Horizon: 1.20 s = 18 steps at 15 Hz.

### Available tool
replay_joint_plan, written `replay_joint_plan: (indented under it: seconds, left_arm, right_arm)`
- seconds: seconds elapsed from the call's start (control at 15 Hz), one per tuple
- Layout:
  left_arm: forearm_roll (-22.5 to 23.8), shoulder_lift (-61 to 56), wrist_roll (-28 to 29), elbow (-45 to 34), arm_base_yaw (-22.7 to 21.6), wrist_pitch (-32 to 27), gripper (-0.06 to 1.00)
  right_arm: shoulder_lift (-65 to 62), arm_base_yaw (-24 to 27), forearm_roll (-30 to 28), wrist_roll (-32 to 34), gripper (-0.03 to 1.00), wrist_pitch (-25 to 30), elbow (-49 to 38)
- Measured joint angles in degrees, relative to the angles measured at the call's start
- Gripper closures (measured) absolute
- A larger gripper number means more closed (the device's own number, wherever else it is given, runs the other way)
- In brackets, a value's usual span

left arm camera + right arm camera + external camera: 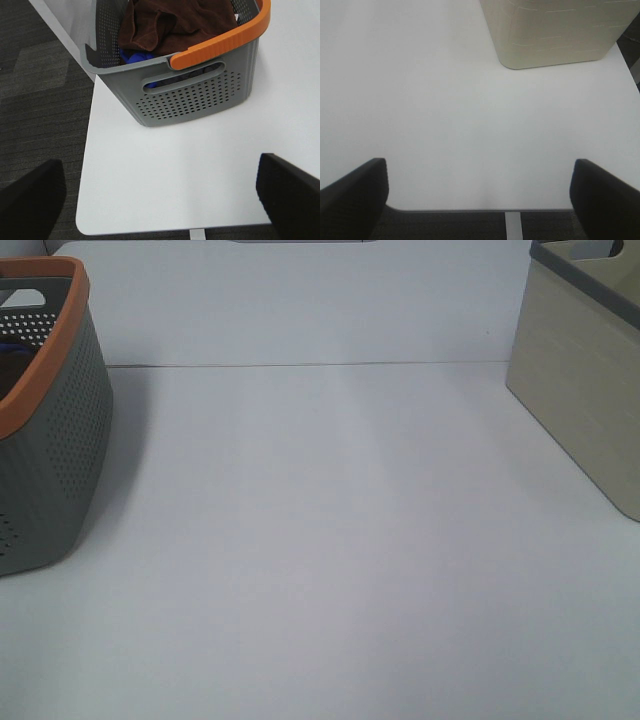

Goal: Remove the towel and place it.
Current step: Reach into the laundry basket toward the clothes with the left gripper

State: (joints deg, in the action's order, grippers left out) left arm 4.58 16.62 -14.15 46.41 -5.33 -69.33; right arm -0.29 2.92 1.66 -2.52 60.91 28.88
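Left gripper: jaws are spread wide with nothing between them. It is held above the near edge of the table, short of the basket.

Right gripper: jaws are likewise wide and empty, over bare table, facing the beige bin. Neither gripper is seen in the high view.

Towel: found crumpled in the basket, on top of a blue cloth, of which only a small part shows. The basket stands at the left of the table and the bin at the right, well apart.

Step, as judged: the very start. The left gripper's approach is just beginning and the towel is untouched.

Next move, as judged: the left gripper is to be carried over the orange rim, lowered onto a raised fold, and closed on brown cloth only. The blue cloth must not be pinched along with it, and the rim must be cleared on the lift. The place for setting down is not fixed by the task; either the bare table or the bin could be meant.
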Motion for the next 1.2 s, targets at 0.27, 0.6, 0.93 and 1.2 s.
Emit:
replay_joint_plan:
  seconds: [0.27, 0.6, 0.93, 1.2]
  left_arm:
    - [-3.78, 17.48, -8.19, 12.2, 0.0, -0.63, -0.04]
    - [-4.01, 47.44, -20.68, 23.55, 0.0, 0.52, -0.04]
    - [-4.58, 67.72, -28.88, 39.42, 0.0, 1.15, -0.05]
    - [-4.13, 81.3, -48.07, 46.12, 0.0, 1.2, -0.05]
  right_arm:
    - [0.0, 0.0, 0.0, 0.0, 0.1, 0.0, 0.0]
    - [0.0, 0.0, 0.0, 0.0, 0.1, 0.0, 0.0]
    - [0.0, 0.0, 0.0, 0.0, 0.1, 0.0, 0.0]
    - [0.0, 0.0, 0.0, 0.0, 0.1, 0.0, 0.0]
